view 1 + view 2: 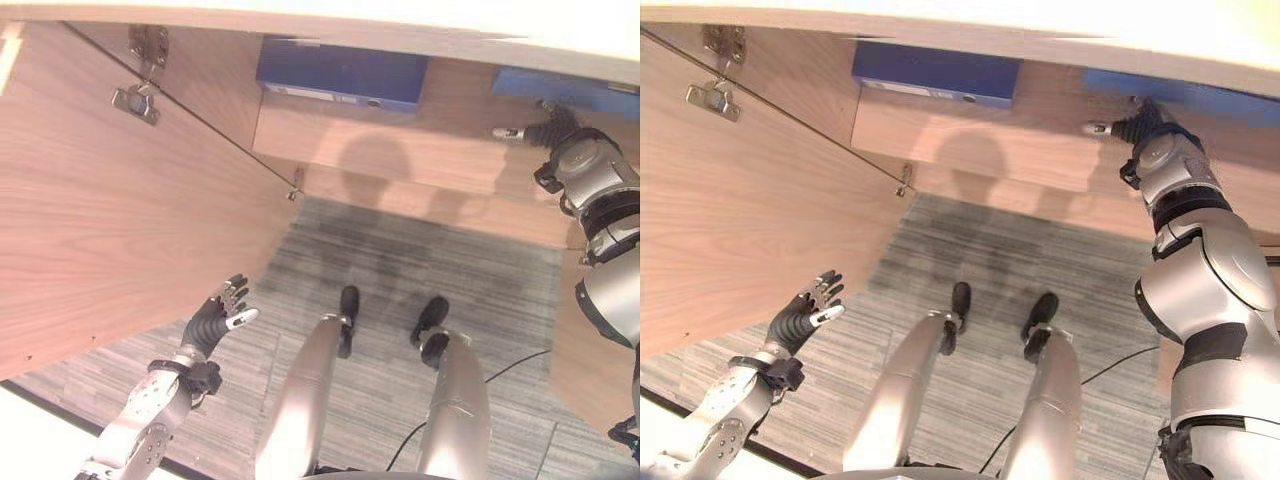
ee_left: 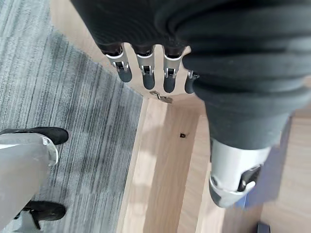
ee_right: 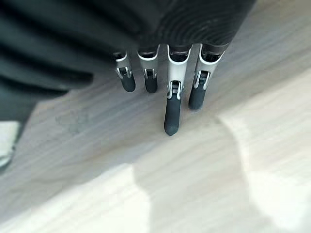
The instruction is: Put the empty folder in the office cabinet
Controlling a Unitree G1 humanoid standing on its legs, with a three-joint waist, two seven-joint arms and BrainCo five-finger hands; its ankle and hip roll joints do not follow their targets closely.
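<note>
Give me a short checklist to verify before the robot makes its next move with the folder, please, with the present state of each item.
1. Cabinet door open: ok, it stands swung wide at the robot's left.
2. Blue folder inside the cabinet: ok, it lies on the shelf.
3. Right hand free of the folder: ok, it is up at the shelf holding nothing, fingers relaxed over bare wood.
4. Left hand free: ok, open and low beside the door.
5. Second blue thing behind the right hand: cannot tell what it is.
</note>
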